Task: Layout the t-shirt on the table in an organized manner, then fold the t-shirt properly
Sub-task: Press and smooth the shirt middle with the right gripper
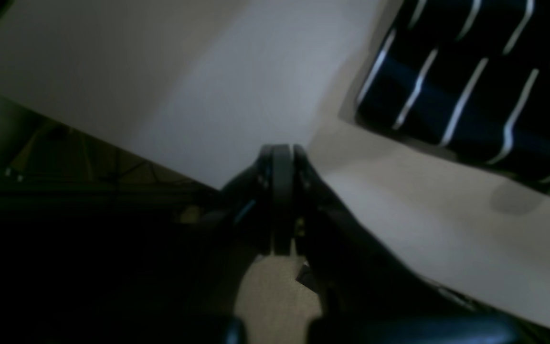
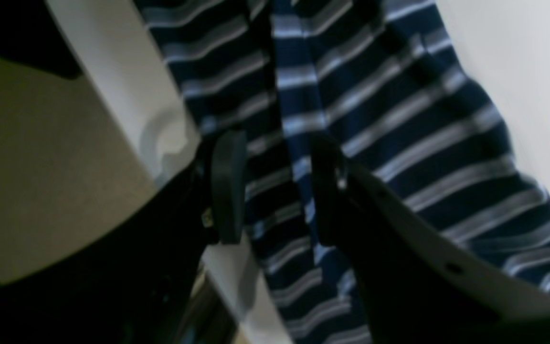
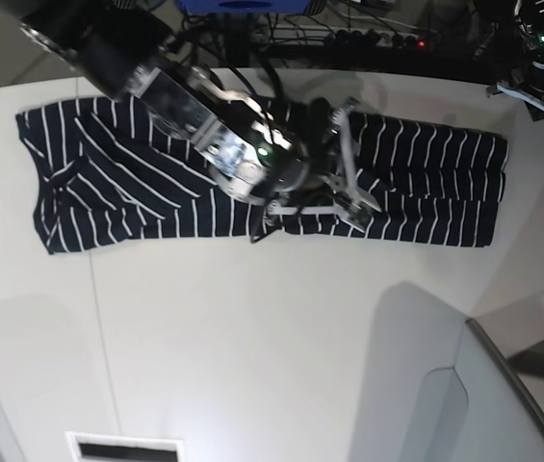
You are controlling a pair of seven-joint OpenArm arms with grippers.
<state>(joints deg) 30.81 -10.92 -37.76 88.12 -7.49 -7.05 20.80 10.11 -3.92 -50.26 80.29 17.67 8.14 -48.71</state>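
From my remote seat, the dark navy t-shirt with thin white stripes (image 3: 156, 178) lay stretched in a long band along the far edge of the large white tabletop (image 3: 272, 346), its long axis running side to side from near the far-left corner toward the far-right corner. The left end looked bunched and creased; the right end (image 3: 445, 192) was a flatter, squared-off block. I could not tell which end held the collar.

My right gripper (image 3: 334, 197) was hanging over the middle of the shirt, above the cloth near its near hem. In the right wrist view the black fingers (image 2: 229, 186) stood partly apart, striped fabric (image 2: 399, 119) showing between and beyond them, nothing pinched that I could see.

My left gripper (image 1: 282, 198) had its jaws pressed together with nothing in them, hanging at the table's edge just off the shirt's corner (image 1: 470, 71). In the base view it sat by the far-right corner (image 3: 541, 67), clear of the cloth.

The whole near half of the tabletop was bare white, wide room for moving. A thin dark seam line (image 3: 98, 337) ran toward the near edge at left.
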